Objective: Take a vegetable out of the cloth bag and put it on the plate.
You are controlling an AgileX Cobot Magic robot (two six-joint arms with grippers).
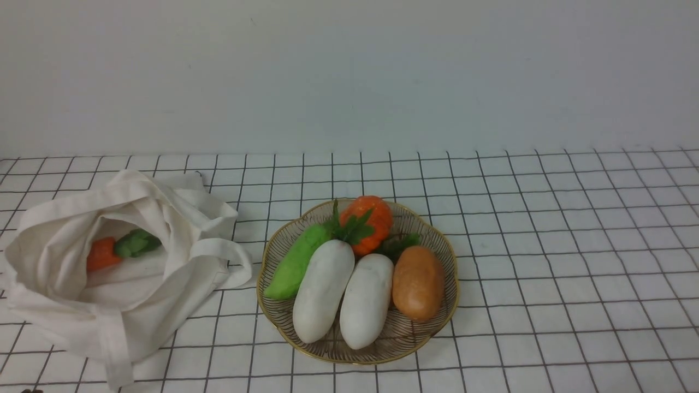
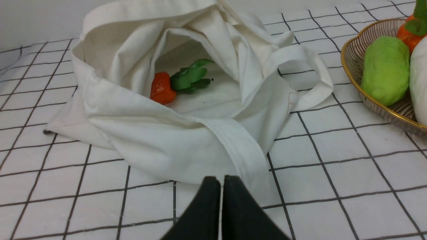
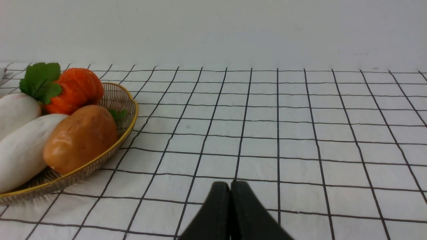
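Nearest you, the cloth bag (image 1: 117, 262) lies slumped at the front left corner of the desk (image 1: 546, 262), mouth open upward. Inside it you see one small orange carrot (image 1: 101, 254) with a green top.

The plate (image 1: 437, 322) sits at the centre of the desk toward the front edge, just beside the bag's strap handle. On it two white radishes lie side by side and touching: the left radish (image 1: 323, 289) and the right radish (image 1: 367, 299). A green vegetable (image 1: 295, 262) lies on their left, a brown potato (image 1: 418, 282) on their right, an orange pumpkin (image 1: 368, 218) behind.

The left end effector (image 2: 221, 186) is pressed together, empty, in front of the bag. The right end effector (image 3: 230, 191) is pressed together, empty, over bare desk right of the plate.
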